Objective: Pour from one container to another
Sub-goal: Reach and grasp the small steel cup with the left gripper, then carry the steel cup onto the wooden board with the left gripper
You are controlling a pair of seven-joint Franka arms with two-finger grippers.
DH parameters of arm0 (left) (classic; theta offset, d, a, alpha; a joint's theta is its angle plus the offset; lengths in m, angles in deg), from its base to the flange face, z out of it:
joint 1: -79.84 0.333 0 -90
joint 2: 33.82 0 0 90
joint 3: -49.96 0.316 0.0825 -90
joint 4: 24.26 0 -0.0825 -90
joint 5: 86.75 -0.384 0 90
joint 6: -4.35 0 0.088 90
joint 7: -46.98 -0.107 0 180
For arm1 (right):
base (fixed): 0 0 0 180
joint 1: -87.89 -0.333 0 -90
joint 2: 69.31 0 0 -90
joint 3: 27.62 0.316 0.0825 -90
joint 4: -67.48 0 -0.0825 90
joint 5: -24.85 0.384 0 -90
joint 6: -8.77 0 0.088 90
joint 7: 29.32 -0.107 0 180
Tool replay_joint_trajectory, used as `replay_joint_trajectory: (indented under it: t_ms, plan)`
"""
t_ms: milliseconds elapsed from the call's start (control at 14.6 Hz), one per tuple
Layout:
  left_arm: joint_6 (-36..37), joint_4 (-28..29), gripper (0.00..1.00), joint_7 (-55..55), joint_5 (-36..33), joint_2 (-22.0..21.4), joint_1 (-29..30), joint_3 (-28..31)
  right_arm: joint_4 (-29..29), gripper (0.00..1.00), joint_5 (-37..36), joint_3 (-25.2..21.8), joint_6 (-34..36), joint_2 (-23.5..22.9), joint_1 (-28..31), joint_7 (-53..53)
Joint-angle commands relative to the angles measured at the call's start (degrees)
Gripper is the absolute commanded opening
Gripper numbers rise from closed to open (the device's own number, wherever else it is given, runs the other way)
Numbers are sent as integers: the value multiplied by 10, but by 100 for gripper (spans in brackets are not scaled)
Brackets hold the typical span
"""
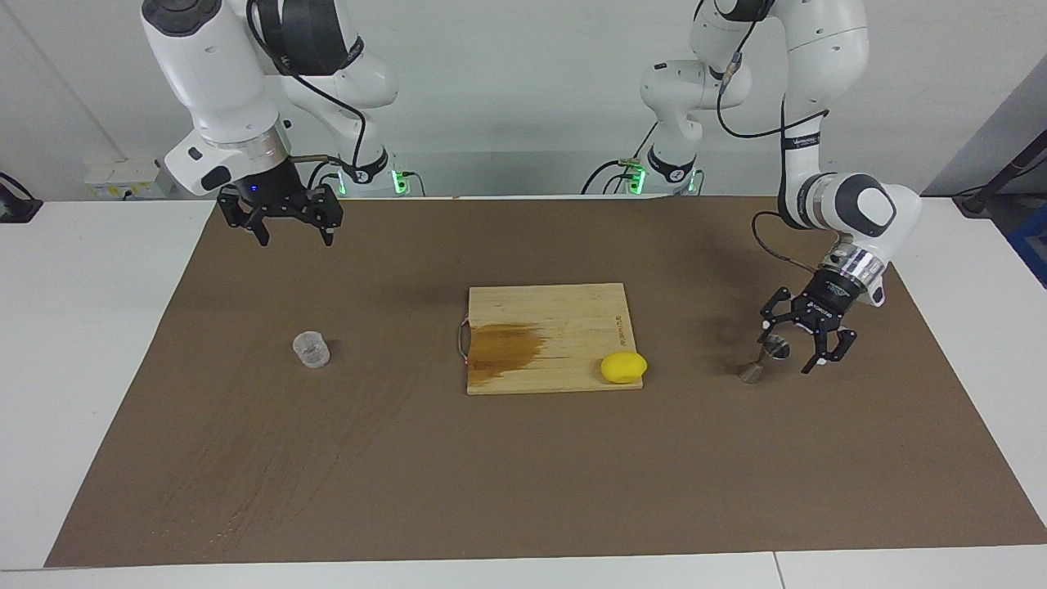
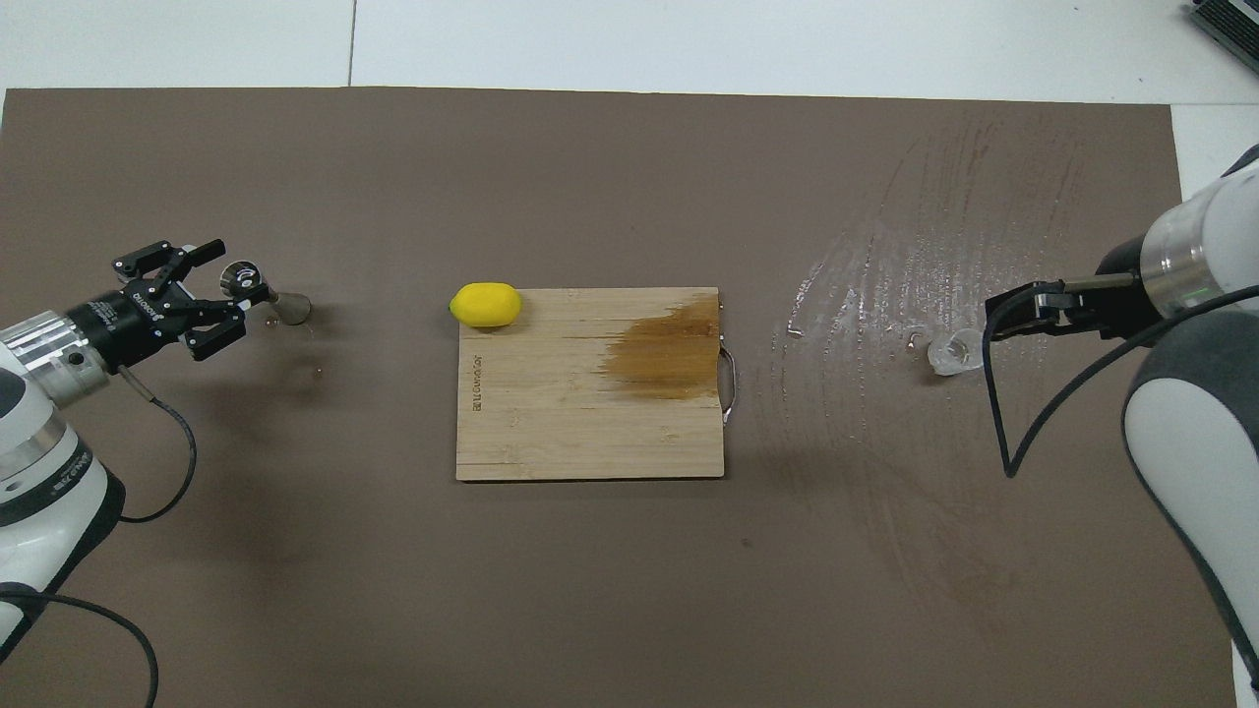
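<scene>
The left gripper [image 1: 792,347] was down at the steel jigger [image 1: 763,360], which stood upright on the desk [image 1: 523,491] at the left arm's end; its jaws flanked the upper cone, whether touching I could not tell. The right gripper [image 1: 288,233] hung with jaws open, at twelve o'clock from the clear cup [image 1: 312,349]. One jigger, one cup, one cutting board [image 1: 548,327], one lemon [image 1: 623,367]. Only the overhead view showed wet streaks [image 2: 885,265] around the cup.

Robotics laboratory: two white arms [image 1: 237,90] are mounted at a white table [image 1: 90,327] covered by a brown mat [image 1: 523,474]; bare wall, cabling.
</scene>
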Motion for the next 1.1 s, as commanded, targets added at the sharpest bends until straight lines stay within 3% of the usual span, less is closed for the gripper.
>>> replay_joint_trajectory:
  t_ms: [0,69,137,686,1029]
  plan:
    - [-11,-4,30,-18,18,6,-9,2,-2,100,10,2,5,1,8,11]
    - [-11,-4,3,-19,18,6,-10,2,-2,100,10,2,5,1,7,11]
    - [-11,-3,0,-19,18,6,-10,2,-2,100,10,2,5,1,8,11]
    - [22,-18,0,-9,16,-7,-27,2,-2,100,10,3,5,1,7,11]
    - [5,-19,0,10,13,-83,-121,2,-2,100,10,3,5,1,8,11]
